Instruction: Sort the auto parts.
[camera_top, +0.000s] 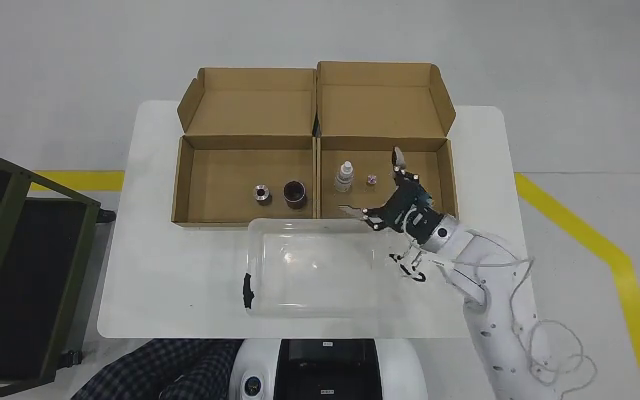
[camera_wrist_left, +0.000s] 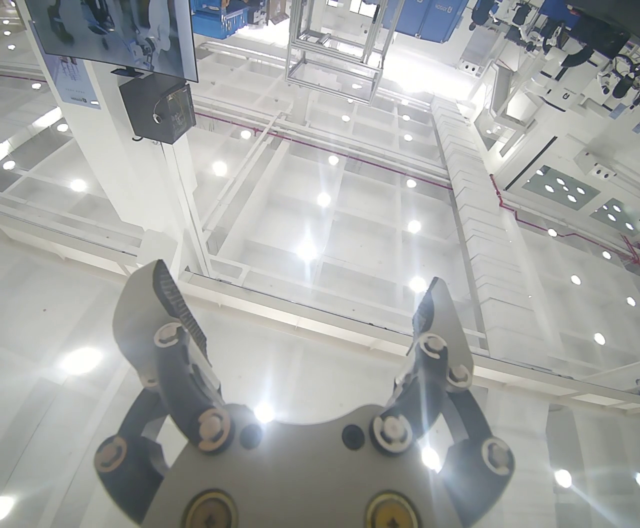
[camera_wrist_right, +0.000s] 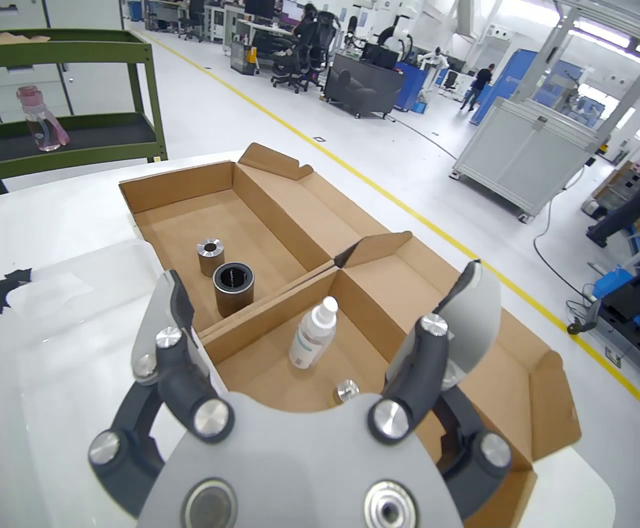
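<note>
Two open cardboard boxes stand side by side at the back of the white table. The left box (camera_top: 215, 180) (camera_wrist_right: 250, 220) holds a metal-topped cylinder (camera_top: 259, 193) (camera_wrist_right: 210, 256) and a dark hollow cylinder (camera_top: 294, 192) (camera_wrist_right: 234, 290). The right box (camera_top: 428, 172) (camera_wrist_right: 370, 290) holds a white bottle (camera_top: 344, 177) (camera_wrist_right: 312, 335) and a small metal part (camera_top: 371, 180) (camera_wrist_right: 346, 391). My right gripper (camera_top: 369, 181) (camera_wrist_right: 324, 275) hangs open and empty over the right box, above the small part. My left gripper (camera_wrist_left: 295, 280) is open, empty and pointed up at the ceiling.
A clear plastic bin (camera_top: 320, 265) (camera_wrist_right: 75, 320) sits in front of the boxes, with a black piece (camera_top: 247, 291) (camera_wrist_right: 10, 287) at its left rim. A green cart (camera_top: 40, 260) stands left of the table.
</note>
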